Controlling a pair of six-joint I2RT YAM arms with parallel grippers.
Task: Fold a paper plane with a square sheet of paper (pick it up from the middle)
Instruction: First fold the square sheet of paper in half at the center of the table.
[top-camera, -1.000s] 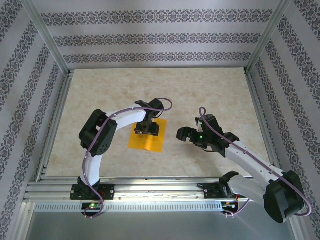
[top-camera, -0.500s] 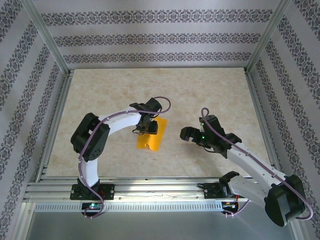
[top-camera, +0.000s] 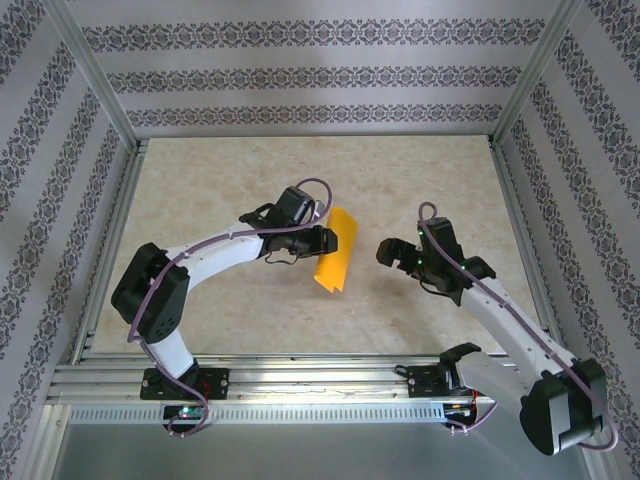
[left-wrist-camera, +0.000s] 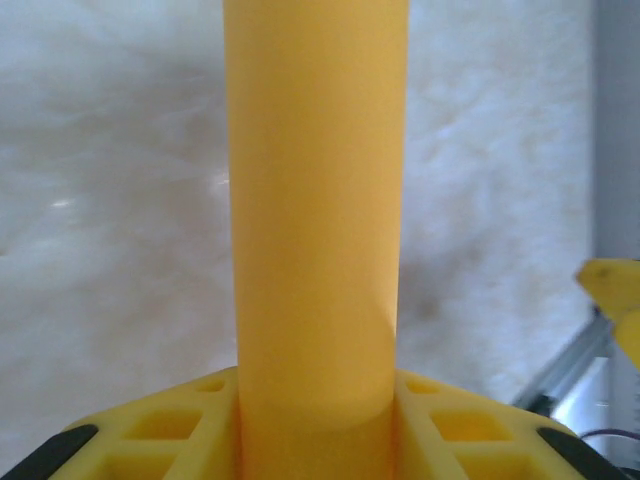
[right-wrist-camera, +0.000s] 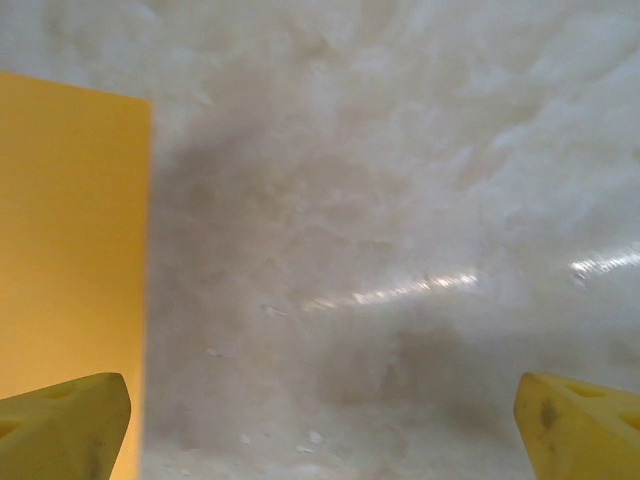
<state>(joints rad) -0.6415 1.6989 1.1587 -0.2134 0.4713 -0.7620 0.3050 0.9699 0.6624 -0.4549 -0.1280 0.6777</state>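
The square sheet of paper (top-camera: 336, 250) is up over the middle of the desk (top-camera: 200, 180), standing on edge rather than lying flat, with the left hand (top-camera: 321, 240) pinching it. It is thin, plain orange-yellow paper with no marks. It bows into a smooth rounded curve that looks almost like a tube from the left wrist. There the sheet (left-wrist-camera: 315, 200) rises straight up from between the hand's yellow fingers (left-wrist-camera: 150, 435), which have square cut-outs and are partly open around it. I cannot tell whether its lowest corner touches the desk.

The desk is a pale, mottled, stone-like surface with a soft sheen. The right hand (top-camera: 385, 250) hangs over the desk just right of its middle, near the sheet but apart from it. Its two blunt yellow fingers (right-wrist-camera: 60, 425) are spread wide, with bare desk between them. From that wrist the sheet's flat face (right-wrist-camera: 70, 240) shows a clean, straight edge.
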